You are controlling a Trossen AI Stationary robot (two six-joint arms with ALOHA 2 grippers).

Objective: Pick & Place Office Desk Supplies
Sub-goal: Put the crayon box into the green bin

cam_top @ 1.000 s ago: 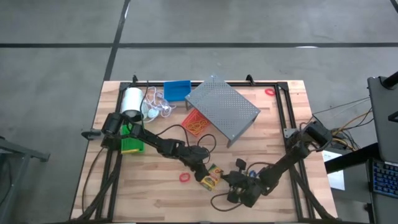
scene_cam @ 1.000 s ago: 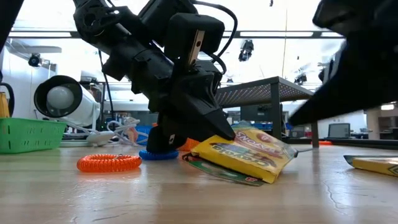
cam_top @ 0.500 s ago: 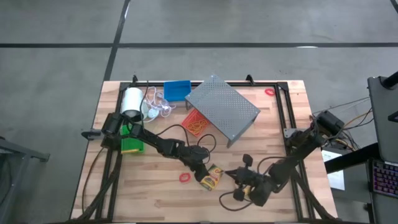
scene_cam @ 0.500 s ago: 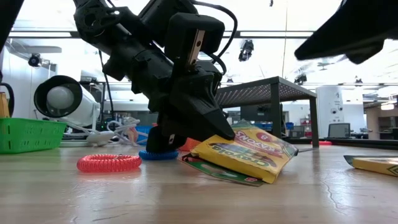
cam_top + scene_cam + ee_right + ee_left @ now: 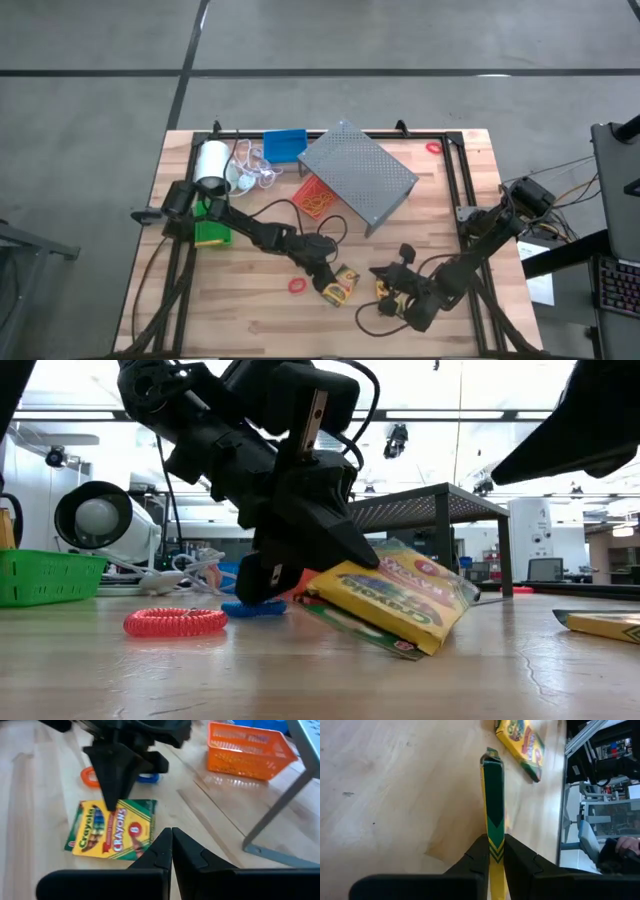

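My left gripper is near the table's front middle, shut on a yellow-and-green crayon box, which also shows in the right wrist view. A second crayon box lies flat just to its right, at the right edge of the low view. My right gripper hovers shut above that second box and touches nothing. Behind the left gripper, a red ring band and a blue ring band lie flat on the wood. My left gripper pinches the crayon box between its two fingers, one on each broad face, at the end nearest the wrist. The fingers slant down from the table's left and lie along the box. The box is tilted, its lower corner on the table.
The grey perforated rack stands at the far middle with an orange bin beside it, at its left edge. A blue bin, a white roll with cord, and a green bin sit at the left. Another red ring lies far right.
My right gripper has risen and drawn back toward the table's right edge, staying shut, and the second crayon box now shows beneath it. The box in my left gripper has tipped steeper: its held end is a little higher, while its lower corner stays on the table.
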